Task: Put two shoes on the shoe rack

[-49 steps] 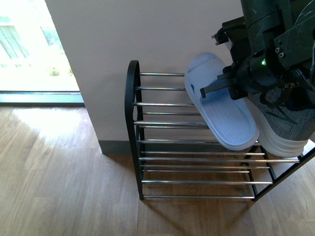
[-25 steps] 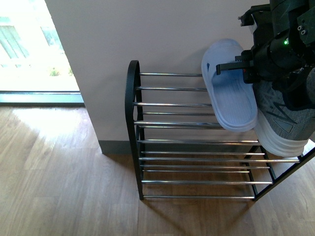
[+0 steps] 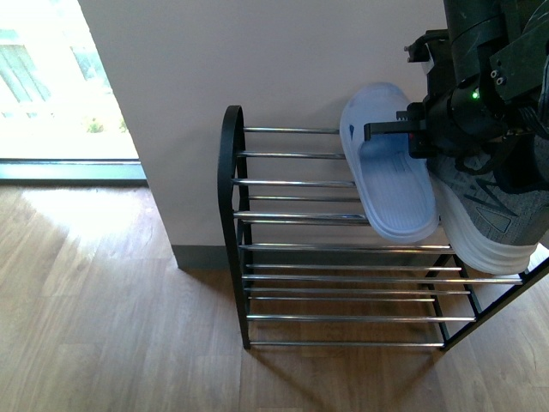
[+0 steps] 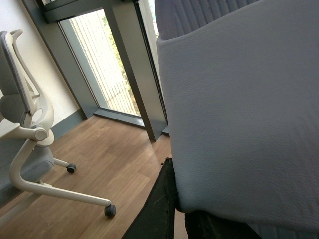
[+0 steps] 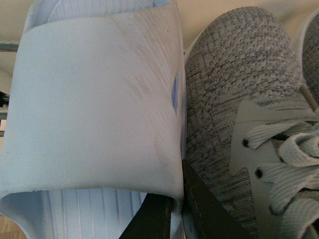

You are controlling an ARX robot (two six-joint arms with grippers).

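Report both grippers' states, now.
Left gripper: closed; pale fabric fills much of its view.
Right gripper: closed on the pale blue slipper, at its strap.

No readable text, label or number anywhere.

Pale blue rubber slide sandal with ribbed footbed and small darker blue mark on the strap, grey knit lace-up sneaker with white sole and pale grey laces, low rack of black side frames and shiny chrome rods, warm brown wood-plank floor, off-white wall.
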